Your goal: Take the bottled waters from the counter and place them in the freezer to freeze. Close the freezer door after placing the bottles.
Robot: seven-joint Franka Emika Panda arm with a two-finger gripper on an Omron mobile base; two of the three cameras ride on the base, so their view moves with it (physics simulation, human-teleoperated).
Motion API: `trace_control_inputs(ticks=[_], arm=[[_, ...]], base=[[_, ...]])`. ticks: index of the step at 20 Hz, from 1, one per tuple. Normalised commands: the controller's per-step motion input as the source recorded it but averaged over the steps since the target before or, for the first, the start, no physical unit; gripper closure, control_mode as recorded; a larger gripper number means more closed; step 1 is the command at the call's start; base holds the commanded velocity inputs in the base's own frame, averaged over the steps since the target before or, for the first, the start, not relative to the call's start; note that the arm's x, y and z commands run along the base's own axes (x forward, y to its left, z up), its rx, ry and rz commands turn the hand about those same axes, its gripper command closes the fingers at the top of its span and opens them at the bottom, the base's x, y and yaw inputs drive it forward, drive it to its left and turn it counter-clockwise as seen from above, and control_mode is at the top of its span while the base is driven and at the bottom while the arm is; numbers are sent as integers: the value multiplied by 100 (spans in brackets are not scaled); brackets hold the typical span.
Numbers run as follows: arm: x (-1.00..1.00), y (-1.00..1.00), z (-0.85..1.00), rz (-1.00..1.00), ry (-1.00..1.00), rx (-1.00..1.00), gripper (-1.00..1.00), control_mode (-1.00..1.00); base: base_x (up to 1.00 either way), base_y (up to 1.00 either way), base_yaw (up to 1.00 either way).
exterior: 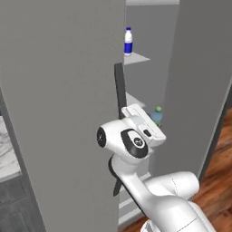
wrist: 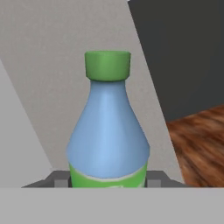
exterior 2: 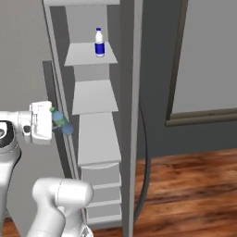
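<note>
My gripper [wrist: 108,181] is shut on the teal-green bottled water [wrist: 108,131], whose base points away from the hand. I hold it in front of the open freezer [exterior 2: 95,99], level with its middle shelves, where the bottle [exterior 2: 62,124] sticks out of the hand [exterior 2: 40,121] toward the shelf. From the left the bottle [exterior: 157,116] peeks out past the hand. The blue-label bottled water [exterior: 128,41] [exterior 2: 99,42] stands upright on an upper shelf [exterior 2: 83,56]. The freezer door [exterior: 199,90] stands open on the right. A strip of the counter [exterior: 6,152] shows at far left.
A closed grey door [exterior: 63,99] with a dark bar handle [exterior: 119,88] stands just left of the opening, close to my arm. White drawers [exterior 2: 102,187] fill the freezer's bottom. Wood floor [exterior 2: 194,185] lies to the right.
</note>
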Motion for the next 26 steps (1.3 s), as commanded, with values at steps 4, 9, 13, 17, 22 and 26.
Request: trace_control_inputs(ticks=[4, 9, 13, 17, 22, 26], arm=[[0, 0, 0, 0, 0, 0, 100, 100], [0, 0, 0, 0, 0, 0, 100, 100], [0, 0, 0, 0, 0, 0, 100, 100], [0, 0, 0, 0, 0, 0, 100, 100], [0, 0, 0, 0, 0, 0, 100, 100], [0, 0, 0, 0, 0, 0, 100, 100]], base=[[1, -49, 2], [0, -57, 1], [9, -13, 2], [13, 0, 3], [41, -9, 0], [57, -6, 0]])
